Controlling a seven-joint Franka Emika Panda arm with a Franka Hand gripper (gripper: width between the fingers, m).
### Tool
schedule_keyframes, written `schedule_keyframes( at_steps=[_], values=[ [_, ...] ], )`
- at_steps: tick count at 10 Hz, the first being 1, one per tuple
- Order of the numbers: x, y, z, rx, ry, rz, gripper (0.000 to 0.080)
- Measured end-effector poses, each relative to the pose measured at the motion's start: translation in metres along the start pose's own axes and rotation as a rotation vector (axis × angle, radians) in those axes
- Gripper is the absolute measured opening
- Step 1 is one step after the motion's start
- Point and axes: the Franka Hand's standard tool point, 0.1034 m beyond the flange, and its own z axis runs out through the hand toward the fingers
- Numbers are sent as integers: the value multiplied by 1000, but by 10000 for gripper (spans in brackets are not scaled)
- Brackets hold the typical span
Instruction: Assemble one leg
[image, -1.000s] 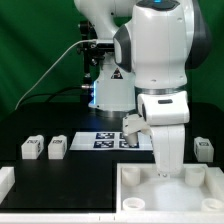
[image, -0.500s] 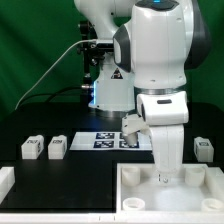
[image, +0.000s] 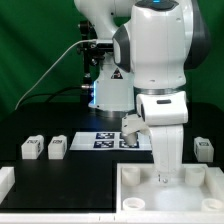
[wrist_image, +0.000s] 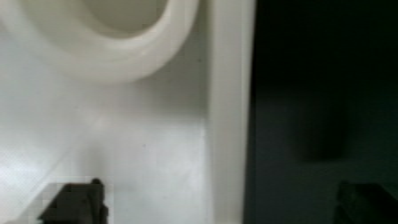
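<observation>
The large white tray (image: 121, 190) lies at the front on the exterior view's right. My gripper (image: 165, 178) points down at the tray's far rim. In the wrist view my gripper (wrist_image: 221, 202) is open wide and empty. One dark fingertip (wrist_image: 75, 200) is over the tray's white floor and the other over the black table, with the tray's rim (wrist_image: 226, 120) between them. A round raised socket (wrist_image: 134, 30) of the tray shows nearby. Two legs (image: 32, 148) (image: 57, 147) stand on the table at the exterior view's left, and a third leg (image: 204, 149) at its right.
The marker board (image: 108, 140) lies behind the tray near the arm's base. A white part (image: 5, 181) sits at the front left edge of the exterior view. A green curtain hangs behind the black table.
</observation>
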Motion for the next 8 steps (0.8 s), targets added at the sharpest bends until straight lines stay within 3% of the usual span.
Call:
schedule_keyframes(
  at_steps=[2, 5, 7, 8],
  values=[
    [0, 0, -1, 0, 1, 31, 649],
    [16, -14, -30, -23, -2, 242, 649],
    [45, -27, -46, -35, 19, 590, 649],
    [65, -36, -45, -32, 33, 739, 649]
  ],
)
